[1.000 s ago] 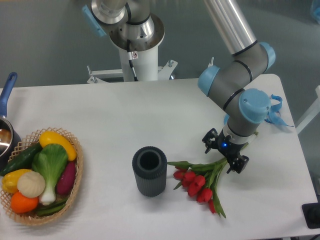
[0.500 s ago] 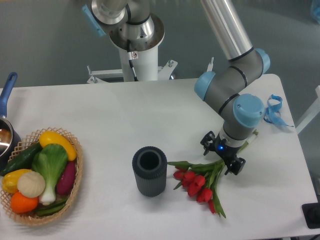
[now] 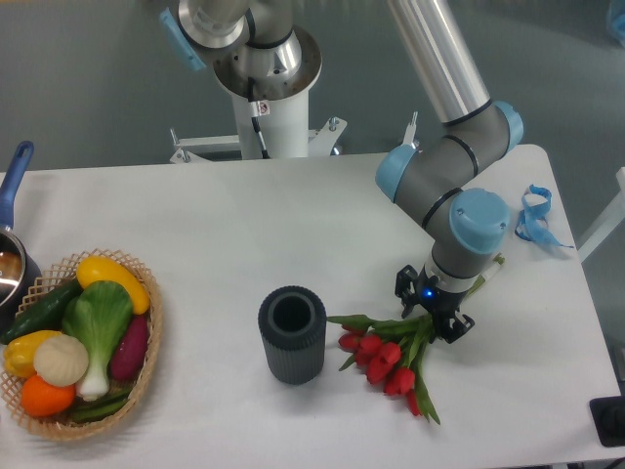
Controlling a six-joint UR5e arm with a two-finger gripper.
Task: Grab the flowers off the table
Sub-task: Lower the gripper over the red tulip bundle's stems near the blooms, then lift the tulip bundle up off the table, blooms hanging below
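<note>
Gripper (image 3: 430,310) down over stems of the flowers (image 3: 391,352) on white worktop (image 3: 293,225) — fingers either side, can't tell if clenched; dark cylinder (image 3: 291,334) just beside blooms.

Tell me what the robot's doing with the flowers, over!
Gripper low over the stems, grip not visible. Flowers lying on the table, not lifted. Dark cup left of the blooms, apart from them.

Silver arm (image 3: 439,49), light-blue joint caps, black jaws, blue light
</note>
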